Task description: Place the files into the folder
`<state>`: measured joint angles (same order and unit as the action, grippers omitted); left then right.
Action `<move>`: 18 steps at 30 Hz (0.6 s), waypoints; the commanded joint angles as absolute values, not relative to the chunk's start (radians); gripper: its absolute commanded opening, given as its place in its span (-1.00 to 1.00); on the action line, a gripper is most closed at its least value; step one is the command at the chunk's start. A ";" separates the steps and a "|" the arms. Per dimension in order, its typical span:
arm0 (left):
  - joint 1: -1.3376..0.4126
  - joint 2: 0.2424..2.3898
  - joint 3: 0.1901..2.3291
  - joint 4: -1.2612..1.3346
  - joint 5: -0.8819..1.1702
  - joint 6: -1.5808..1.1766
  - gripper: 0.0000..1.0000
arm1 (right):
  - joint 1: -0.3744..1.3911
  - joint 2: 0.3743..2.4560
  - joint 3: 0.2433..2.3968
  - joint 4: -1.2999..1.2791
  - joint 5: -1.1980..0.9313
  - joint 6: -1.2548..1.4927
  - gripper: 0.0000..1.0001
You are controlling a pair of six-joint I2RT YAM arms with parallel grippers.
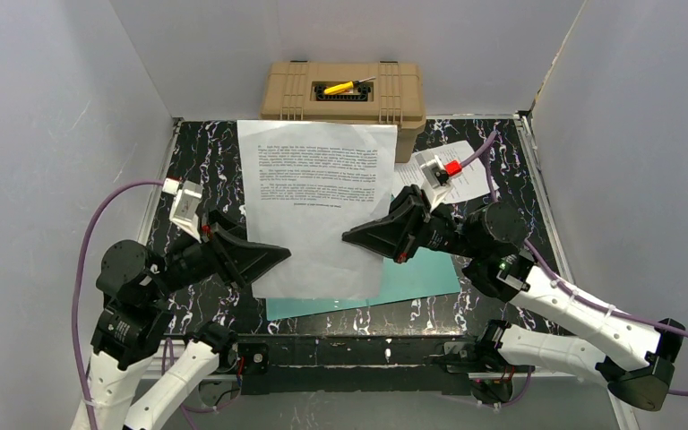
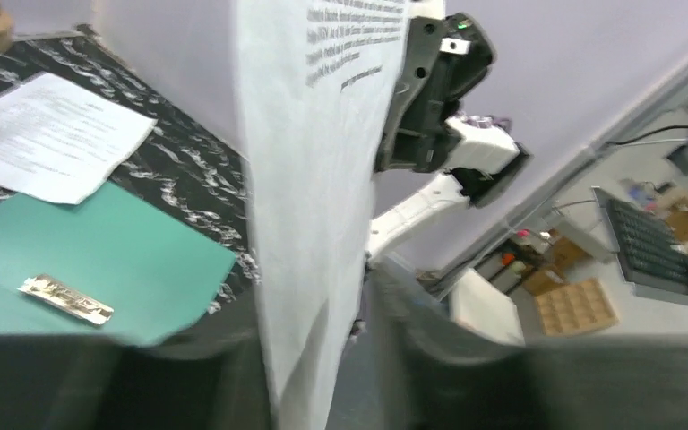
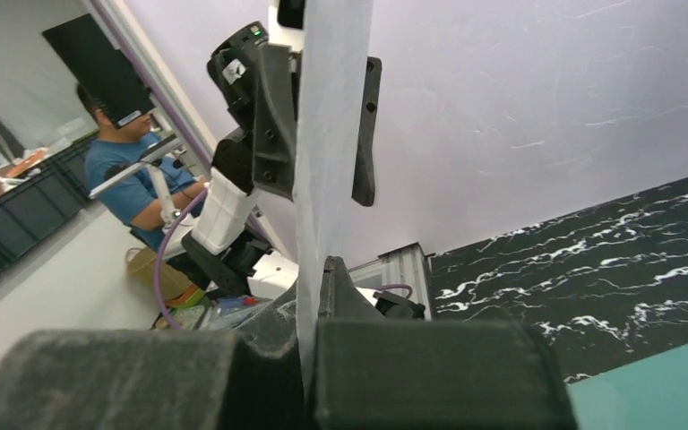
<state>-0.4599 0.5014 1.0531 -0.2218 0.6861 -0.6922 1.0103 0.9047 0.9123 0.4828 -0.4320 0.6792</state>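
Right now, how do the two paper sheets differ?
Pose: the lifted sheet is raised off the table, above the teal folder; the second sheet lies flat on the table.
Hold: the right gripper clamps the lifted sheet, the left gripper is letting go of it; nothing grips the second sheet.
Shared: both white with small black print.

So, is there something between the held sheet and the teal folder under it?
Yes. The sheet, pinched by the right gripper, hangs over the folder, whose seen part carries only a flat metal clip. The second sheet lies by its far edge.
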 commanded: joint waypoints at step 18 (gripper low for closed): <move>-0.457 0.430 0.989 -0.847 -0.082 -0.698 0.96 | 1.016 1.102 1.306 -0.120 -0.223 0.301 -0.97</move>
